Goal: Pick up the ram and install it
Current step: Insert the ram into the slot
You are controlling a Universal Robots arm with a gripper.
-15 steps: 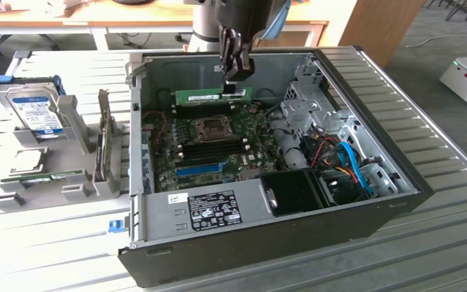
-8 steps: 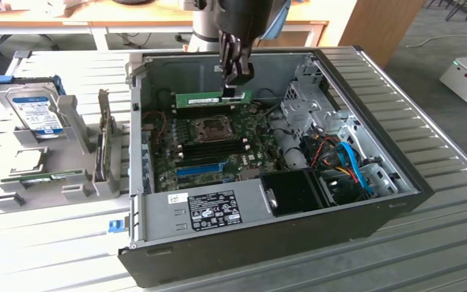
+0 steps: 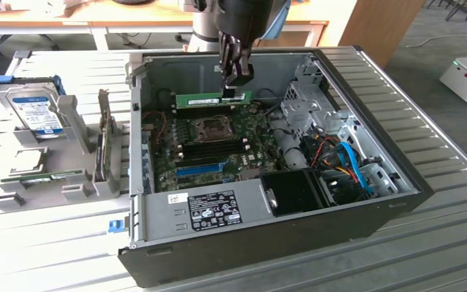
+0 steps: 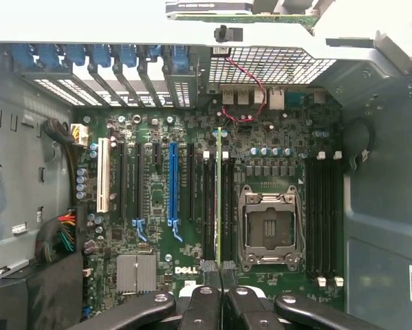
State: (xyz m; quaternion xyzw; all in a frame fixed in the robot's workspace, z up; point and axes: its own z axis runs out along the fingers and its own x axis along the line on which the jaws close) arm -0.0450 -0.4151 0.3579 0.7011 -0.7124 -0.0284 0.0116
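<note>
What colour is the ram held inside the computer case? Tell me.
Green; the ram shows best in the exterior view.

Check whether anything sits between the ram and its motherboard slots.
Nothing visible does. The fingers grip the ram edge-down right over the black memory slots beside the CPU socket; no cable or card crosses between them.

— Pinched in the gripper (image 4: 218,271)?
— Ram (image 4: 219,199), seen edge-on, lined up along the black slots (image 4: 208,206).
— And to either side?
— Blue slot (image 4: 172,182) and open processor socket (image 4: 270,227), on the green motherboard (image 4: 157,237).
</note>
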